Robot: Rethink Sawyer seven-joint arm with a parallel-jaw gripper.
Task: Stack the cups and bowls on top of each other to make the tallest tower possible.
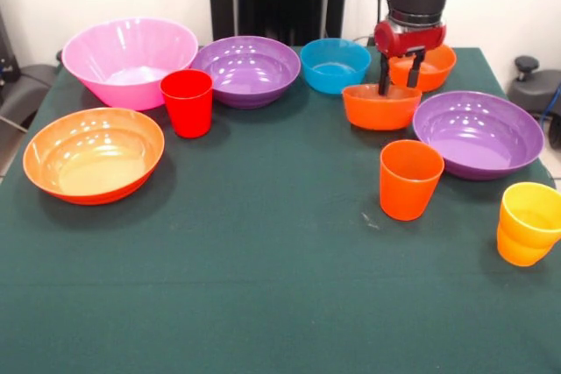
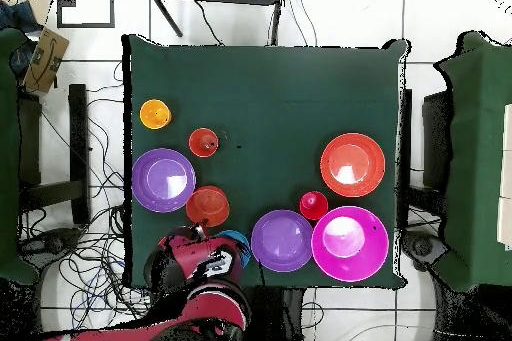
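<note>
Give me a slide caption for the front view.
Sawyer gripper straddling the rim of a small orange bowl, cups and bowls spread unstacked across the green table.

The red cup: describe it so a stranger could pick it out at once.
In the front view, find the large pink bowl at the table's far left corner. The red cup stands just in front of it, beside a purple bowl. It is the only red thing on the table, and upright.

Arm [image 2: 205, 302] hides second small orange bowl [image 1: 423, 67] overhead, most of blue bowl [image 2: 233, 242].
</note>
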